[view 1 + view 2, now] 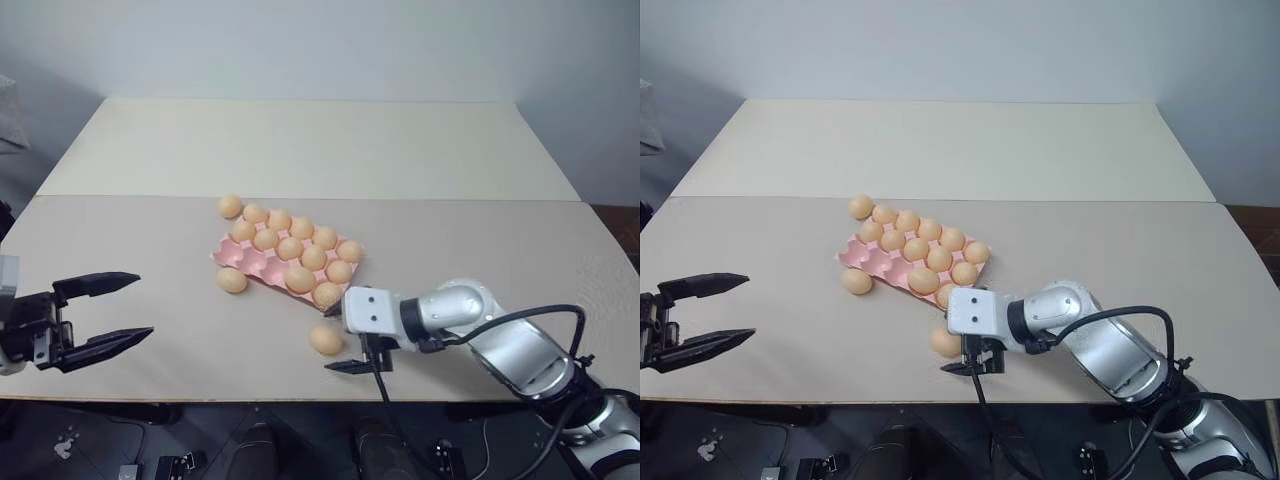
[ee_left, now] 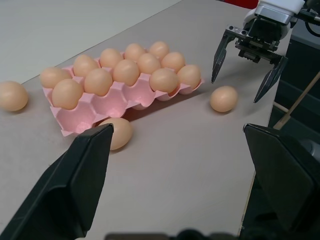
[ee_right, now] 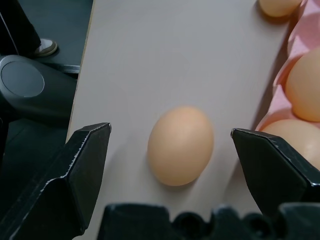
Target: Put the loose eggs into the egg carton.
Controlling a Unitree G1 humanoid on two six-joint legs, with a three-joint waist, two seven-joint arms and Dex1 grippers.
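Your right pincer (image 1: 338, 340) is spread wide around a loose orange-tan egg (image 1: 325, 340) just beside the pink moulded egg carton (image 1: 243, 257); left pincer (image 1: 128, 308) apart too, well away from the carton.

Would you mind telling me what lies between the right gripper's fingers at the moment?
A loose egg lies on the table between the open right gripper fingers, untouched, as the right wrist view shows.
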